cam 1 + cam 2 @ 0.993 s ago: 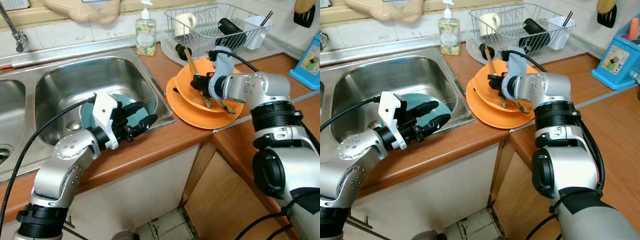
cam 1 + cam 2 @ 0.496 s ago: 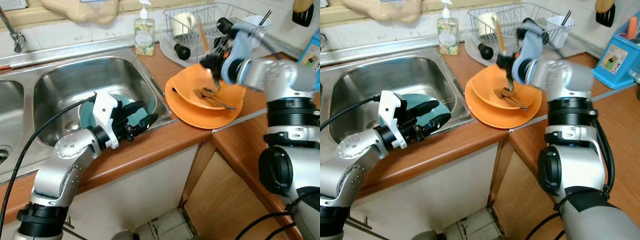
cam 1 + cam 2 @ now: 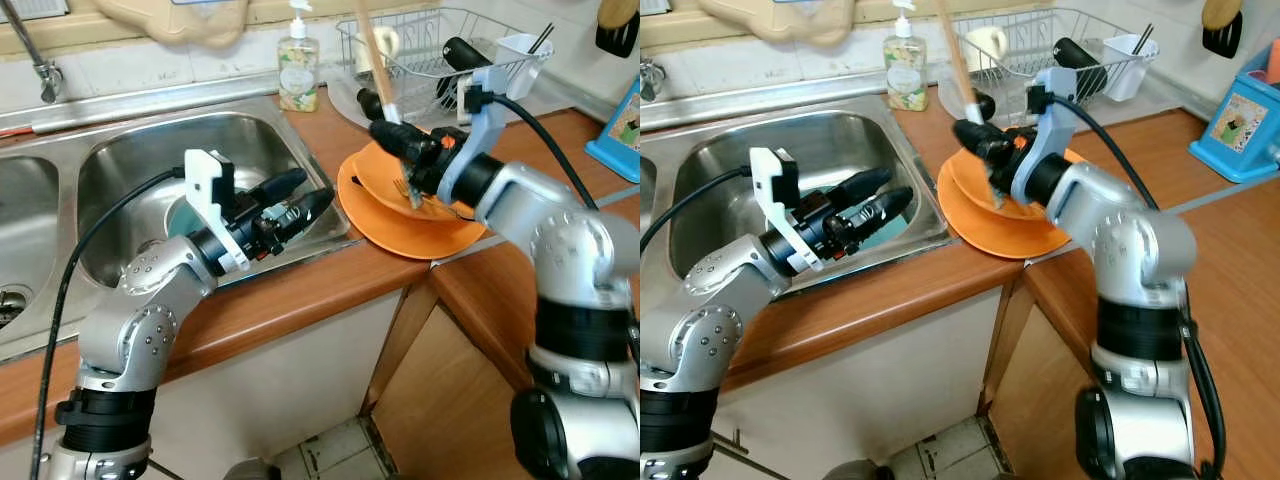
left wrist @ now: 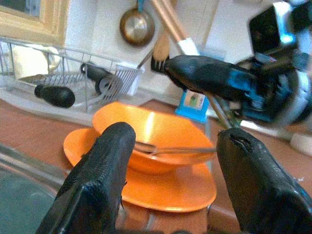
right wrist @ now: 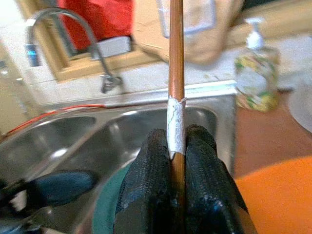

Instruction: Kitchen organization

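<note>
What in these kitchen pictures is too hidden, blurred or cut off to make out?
- Wooden utensil: its top runs off the left eye view's edge, so its type is unclear.
- Teal plate in the sink: mostly covered by the left end effector.
- Soap bottle label: blurred in the right wrist view.
- Dish rack contents: too small to identify.

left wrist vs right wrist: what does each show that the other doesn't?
Left wrist: orange bowl with a spoon in it, stacked on an orange plate, and the dish rack, seen past the open left gripper.
Right wrist: faucet, soap bottle, sink basin.
Both: the right gripper shut on the wooden handle.
</note>
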Controlling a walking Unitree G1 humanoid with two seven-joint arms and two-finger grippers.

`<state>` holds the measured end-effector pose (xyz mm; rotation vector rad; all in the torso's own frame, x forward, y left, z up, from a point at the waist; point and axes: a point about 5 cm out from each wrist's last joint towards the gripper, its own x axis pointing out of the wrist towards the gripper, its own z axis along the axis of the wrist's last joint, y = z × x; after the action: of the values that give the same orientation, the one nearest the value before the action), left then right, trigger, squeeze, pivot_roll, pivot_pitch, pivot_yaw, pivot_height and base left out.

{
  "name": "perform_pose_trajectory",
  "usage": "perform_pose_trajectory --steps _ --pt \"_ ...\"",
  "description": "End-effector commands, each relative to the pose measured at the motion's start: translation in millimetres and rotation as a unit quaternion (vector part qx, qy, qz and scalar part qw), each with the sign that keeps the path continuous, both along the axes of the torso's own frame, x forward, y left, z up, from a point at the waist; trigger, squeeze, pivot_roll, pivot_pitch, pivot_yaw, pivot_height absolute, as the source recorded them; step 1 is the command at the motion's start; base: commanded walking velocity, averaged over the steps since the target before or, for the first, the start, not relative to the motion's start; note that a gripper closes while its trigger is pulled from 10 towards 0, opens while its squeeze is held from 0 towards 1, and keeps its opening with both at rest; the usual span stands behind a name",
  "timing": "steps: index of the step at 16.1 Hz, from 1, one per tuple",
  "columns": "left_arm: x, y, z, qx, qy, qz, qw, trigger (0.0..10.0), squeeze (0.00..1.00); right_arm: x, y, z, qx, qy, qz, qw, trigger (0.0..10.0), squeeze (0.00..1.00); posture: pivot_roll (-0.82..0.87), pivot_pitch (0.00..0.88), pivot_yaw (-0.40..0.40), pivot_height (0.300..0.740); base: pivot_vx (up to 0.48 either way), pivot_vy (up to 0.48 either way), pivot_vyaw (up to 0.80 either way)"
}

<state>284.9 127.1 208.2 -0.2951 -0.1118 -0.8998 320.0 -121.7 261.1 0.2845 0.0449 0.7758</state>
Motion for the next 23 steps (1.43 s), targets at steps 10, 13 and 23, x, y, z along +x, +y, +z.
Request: perform_pose_trajectory --steps 10,13,23 --pt "-1.8 -11.7 8 -0.175 0.081 -0.113 0.975 0.0 0.00 -57.9 34.6 -41 -0.044 -0.032 0.197 0.979 0.0 0.00 -0.10 0.000 0.049 0.740 0.000 0.000 0.00" --pt "-5.7 -8.5 9 -0.205 0.093 -0.129 0.966 0.0 0.00 -54.0 32.0 -43 -0.045 -0.030 0.185 0.981 0.0 0.00 -0.10 0.000 0.049 0.740 0.000 0.000 0.00" --pt "-8.7 -9.7 7 -0.210 0.105 -0.146 0.961 0.0 0.00 -52.6 30.1 -47 -0.049 -0.026 0.180 0.982 0.0 0.00 -0.10 0.000 0.056 0.740 0.000 0.000 0.00"
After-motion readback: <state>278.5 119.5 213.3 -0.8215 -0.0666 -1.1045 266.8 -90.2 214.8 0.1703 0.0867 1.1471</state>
